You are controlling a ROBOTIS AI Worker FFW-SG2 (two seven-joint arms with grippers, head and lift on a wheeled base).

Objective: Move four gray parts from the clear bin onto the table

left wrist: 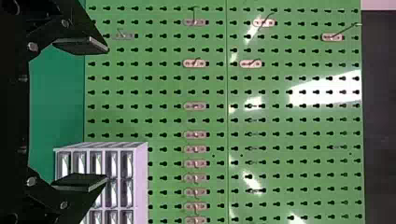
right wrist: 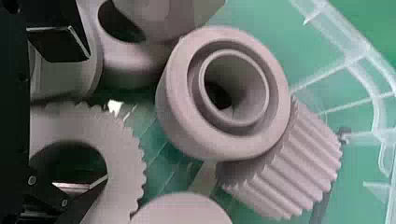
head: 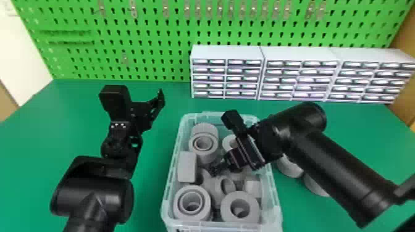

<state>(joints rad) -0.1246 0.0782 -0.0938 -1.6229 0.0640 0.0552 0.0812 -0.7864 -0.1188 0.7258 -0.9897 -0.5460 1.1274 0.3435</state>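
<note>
Rings, gears and other gray parts [head: 240, 207] fill the clear bin [head: 278, 200]. My right gripper [head: 217, 168] reaches down inside it, over the middle parts. In the right wrist view my right gripper [right wrist: 77, 116] has its fingers wide apart; the lower one overlaps the hole of a toothed ring [right wrist: 123, 154], and a double-walled ring [right wrist: 180, 107] lies farther out beside a ribbed gear [right wrist: 303, 163]. Two gray parts [head: 288, 166] rest on the table right of the bin, partly behind the right arm. My left gripper [head: 160, 97] is held left of the bin; in its wrist view the left gripper [left wrist: 93, 114] stands open and unloaded.
White drawer cabinets [head: 227, 52] line the back right of the green table [head: 166, 123]. A green pegboard [head: 139, 37] with metal hooks rises behind it. The bin's walls stand around the right gripper.
</note>
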